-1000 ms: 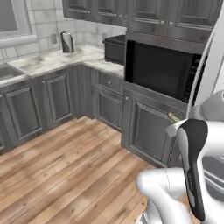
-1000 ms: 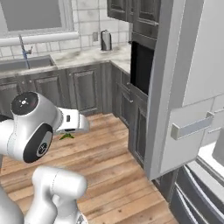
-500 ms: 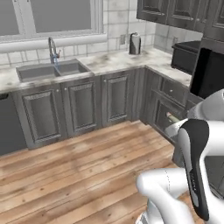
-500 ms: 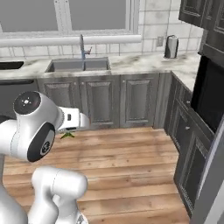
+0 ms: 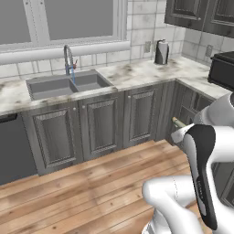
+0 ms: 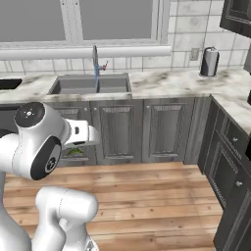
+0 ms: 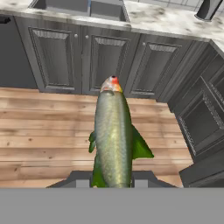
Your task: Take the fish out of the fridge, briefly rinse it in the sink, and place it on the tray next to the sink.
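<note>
On my left base feed the sink (image 5: 68, 85) sat in the marble table (image 5: 137, 73) under the window (image 5: 59, 20), its faucet (image 5: 67, 57) rising at the back edge with a red lever beside it. Right of the sink, well apart from it, a steel kettle (image 5: 161, 51) stood near the tiled wall. Dark cabinets (image 5: 100, 121) ran below, over a wood floor (image 5: 82, 192). The arm filled the lower right, and I could just make out a bit of the fish (image 5: 177, 122) poking past the wrist. On the right base feed a black tray (image 6: 10, 83) lay on the table at the far left edge, left of the sink (image 6: 90, 84); a green scrap of the fish (image 6: 74, 151) showed beneath the white hand, and the kettle (image 6: 210, 62) stood far right. Through the hand feed the tool (image 7: 112, 181) was closed part-way on the fish (image 7: 113, 135), the two fingers (image 7: 83, 179) pressing its tail end from either side. The fish pointed away from the hand, its head toward the cabinets, held above the floor and clear of it.
</note>
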